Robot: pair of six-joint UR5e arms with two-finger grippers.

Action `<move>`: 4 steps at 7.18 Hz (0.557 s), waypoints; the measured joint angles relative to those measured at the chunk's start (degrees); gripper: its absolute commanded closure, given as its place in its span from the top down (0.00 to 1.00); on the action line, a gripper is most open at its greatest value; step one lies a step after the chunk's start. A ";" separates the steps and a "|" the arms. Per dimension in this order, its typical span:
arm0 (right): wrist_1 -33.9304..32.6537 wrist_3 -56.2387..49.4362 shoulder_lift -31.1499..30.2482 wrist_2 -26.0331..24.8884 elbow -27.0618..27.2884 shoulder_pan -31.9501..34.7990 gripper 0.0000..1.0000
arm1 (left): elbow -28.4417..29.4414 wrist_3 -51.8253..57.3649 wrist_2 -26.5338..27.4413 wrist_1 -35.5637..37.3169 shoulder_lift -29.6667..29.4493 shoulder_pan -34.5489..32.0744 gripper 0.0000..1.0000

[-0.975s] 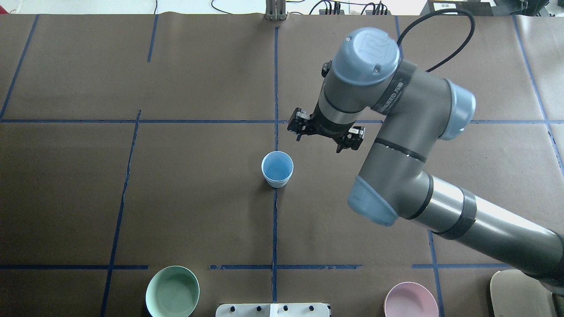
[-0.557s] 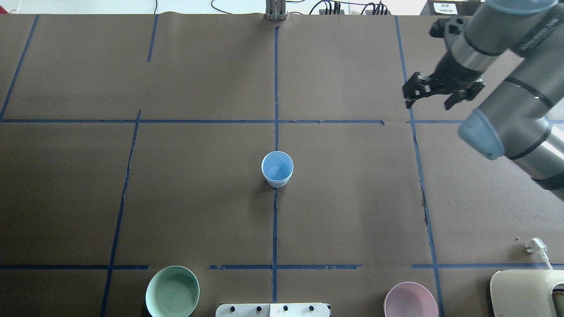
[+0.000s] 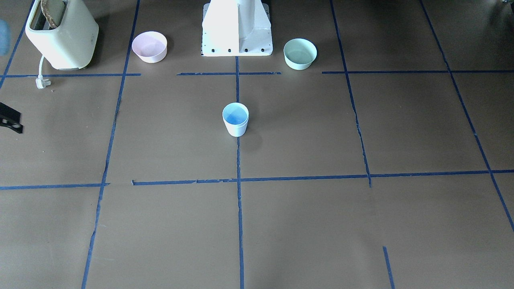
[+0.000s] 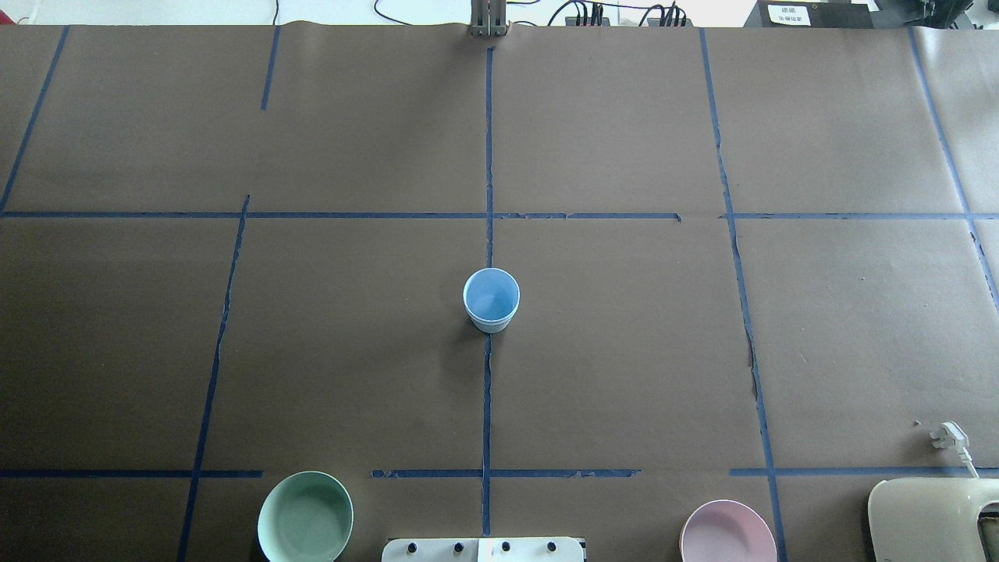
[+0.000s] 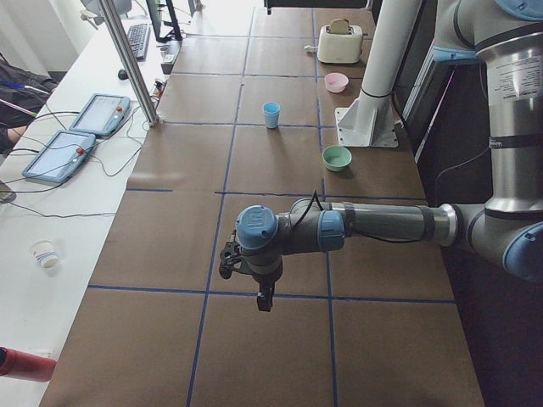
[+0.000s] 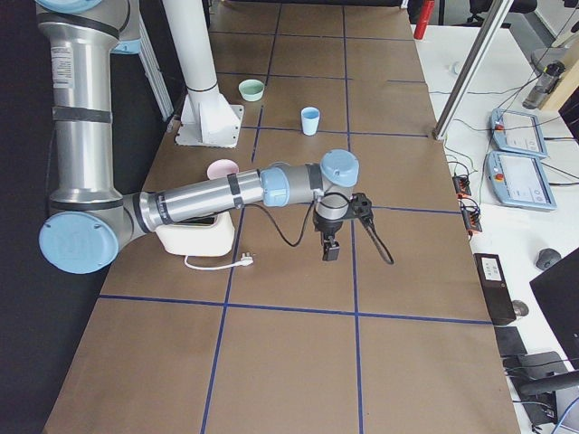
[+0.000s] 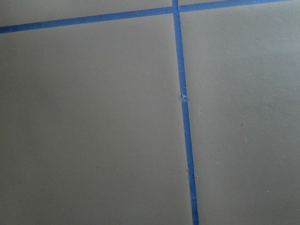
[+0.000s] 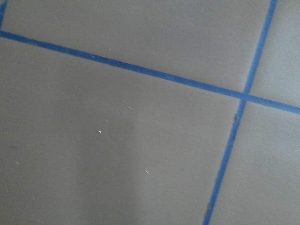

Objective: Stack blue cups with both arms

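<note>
The left fingers point(image 5: 265, 298) hang above the tabletop point(image 5: 373, 356) at lower centre of the left side view, the right fingers point(image 6: 330, 250) mid-frame in the right side view; how far either pair is parted cannot be told. The blue cups point(image 4: 491, 299) stand upright at the overhead frame's centre, on a tape line point(image 4: 486, 406).
</note>
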 measured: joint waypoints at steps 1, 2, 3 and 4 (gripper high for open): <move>0.09 -5.74 -4.13 -0.03 0.14 3.62 1.00 | -0.12 0.07 0.00 -0.01 0.00 0.01 1.00; 0.22 -9.40 -7.79 -0.17 0.23 5.99 1.00 | -0.35 0.19 0.00 0.01 0.12 0.01 1.00; 0.30 -10.86 -10.34 -0.27 0.31 7.15 1.00 | -0.68 0.31 0.03 0.05 0.30 0.01 1.00; 0.34 -11.06 -11.48 -0.29 0.37 7.57 1.00 | -0.76 0.36 0.06 0.06 0.43 0.01 1.00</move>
